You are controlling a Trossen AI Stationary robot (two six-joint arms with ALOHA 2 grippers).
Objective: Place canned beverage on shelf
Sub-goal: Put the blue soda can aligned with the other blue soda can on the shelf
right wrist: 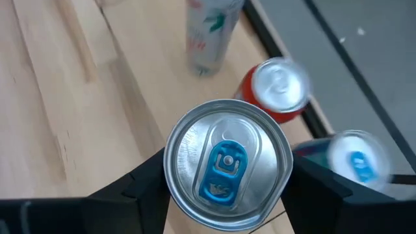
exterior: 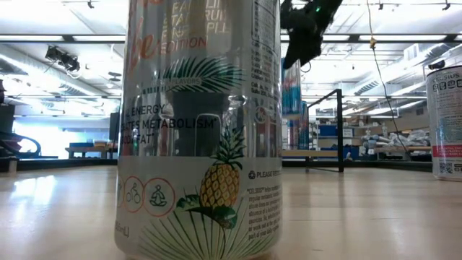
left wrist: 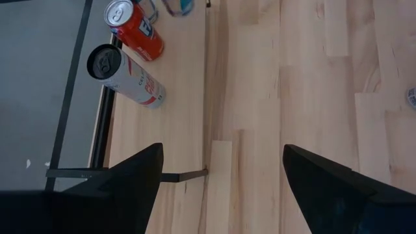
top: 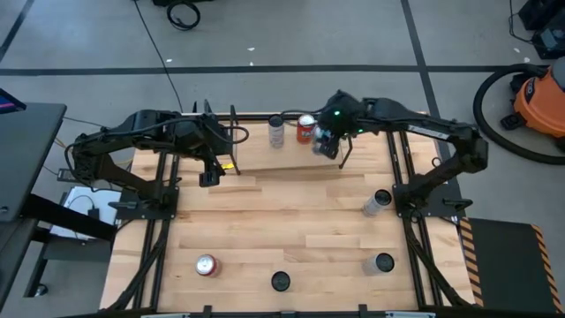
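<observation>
R gripper (right wrist: 224, 188) jaws part-open, clamped on blue-tab can (right wrist: 226, 162) sides nr shelf (top: 256, 146); likely rigid, slick, weighty, so grip mid-body; L gripper (left wrist: 221, 185) mostly open, empty.

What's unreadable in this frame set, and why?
- Low view: a pineapple-print can right at the lens blocks most of the table and the shelf behind it.
- High view: the right end effector covers the can it grips; label unseen.
- Right wrist view: only the held can lid shows; three cans beyond are blurred.
- Left wrist view: left end effector open; a can is cut off by the frame edge.
</observation>
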